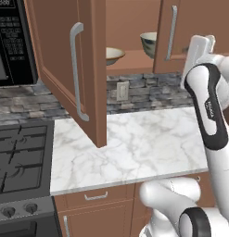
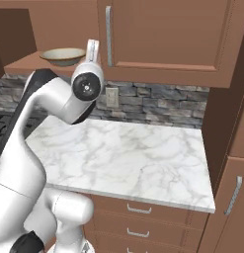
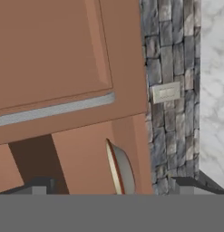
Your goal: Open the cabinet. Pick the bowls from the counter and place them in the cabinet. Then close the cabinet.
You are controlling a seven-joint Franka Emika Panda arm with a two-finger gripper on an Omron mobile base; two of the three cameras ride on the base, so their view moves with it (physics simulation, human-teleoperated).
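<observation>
The cabinet's left door [image 1: 55, 60] stands swung wide open toward me, and its right door [image 1: 181, 37] covers the right half. On the shelf inside sit both bowls: the cream bowl [image 1: 113, 55] on the left and the grey-green bowl [image 1: 148, 44] beside the right door's edge. The right base view shows the cream bowl [image 2: 64, 56] on the shelf just left of my raised hand [image 2: 92, 49]. In the hand view my gripper [image 3: 111, 186] is open, its tips far apart, with the cream bowl [image 3: 122, 167] seen edge-on on the shelf ahead, apart from it. The counter [image 1: 134, 139] is bare.
A black microwave [image 1: 11, 41] hangs left of the open door, over a gas stove [image 1: 21, 157]. A stone backsplash with a wall outlet [image 1: 122, 90] runs behind the counter. Drawers [image 2: 138, 217] sit under the slab, and a tall cabinet [image 2: 232, 148] borders its right end.
</observation>
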